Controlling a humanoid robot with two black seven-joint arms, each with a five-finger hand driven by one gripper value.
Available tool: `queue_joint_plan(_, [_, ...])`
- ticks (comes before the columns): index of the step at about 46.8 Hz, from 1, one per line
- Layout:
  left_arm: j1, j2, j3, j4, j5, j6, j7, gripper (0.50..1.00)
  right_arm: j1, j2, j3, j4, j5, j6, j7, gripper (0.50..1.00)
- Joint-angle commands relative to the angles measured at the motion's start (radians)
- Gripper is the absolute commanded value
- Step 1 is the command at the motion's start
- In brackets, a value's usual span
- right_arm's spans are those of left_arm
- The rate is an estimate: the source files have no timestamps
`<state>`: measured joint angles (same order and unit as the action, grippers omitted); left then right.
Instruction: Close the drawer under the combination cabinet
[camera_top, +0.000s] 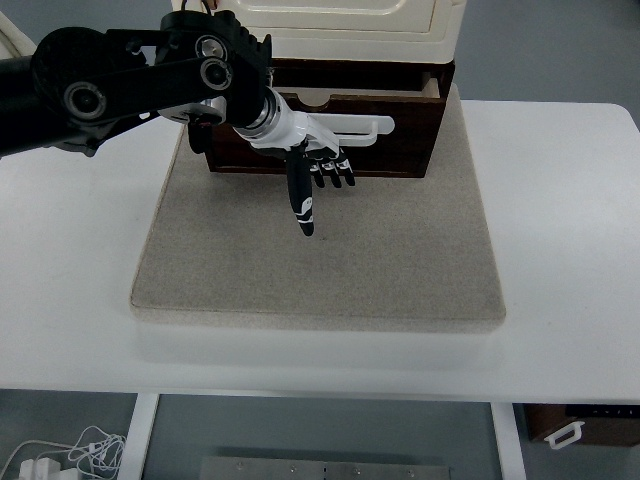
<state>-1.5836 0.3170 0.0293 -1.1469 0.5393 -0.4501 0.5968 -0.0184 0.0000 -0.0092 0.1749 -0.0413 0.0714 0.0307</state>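
Pushing: left hand (312, 165) flat on drawer (400, 135) front, fingers loosely extended, gripping nothing.
Gap: drawer slightly out from cabinet (330, 25) (push away from robot).

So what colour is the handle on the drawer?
White. The handle shows in the head view, against the dark brown drawer.

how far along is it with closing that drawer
Mostly done: the drawer sits nearly under the cabinet, with only a thin strip of its pale interior showing behind the front panel. In hand: the left hand is at the drawer front by the white handle, fingers relaxed and hanging down, holding nothing. Left: the last bit of push until the front sits flush.
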Motion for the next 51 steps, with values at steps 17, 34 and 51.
queue_joint_plan(17, [0.007, -0.044, -0.002, 0.093, 0.014, 0.030, 0.000, 0.996, 0.000, 0.000, 0.000, 0.000, 0.000, 0.001, 0.000, 0.952])
queue_joint_plan(34, [0.014, -0.062, -0.002, 0.124, 0.014, 0.126, -0.002, 0.996, 0.000, 0.000, 0.000, 0.000, 0.000, -0.001, 0.000, 0.952])
queue_joint_plan(51, [0.014, -0.061, -0.003, 0.179, 0.005, 0.117, -0.014, 0.996, 0.000, 0.000, 0.000, 0.000, 0.000, -0.001, 0.000, 0.952])
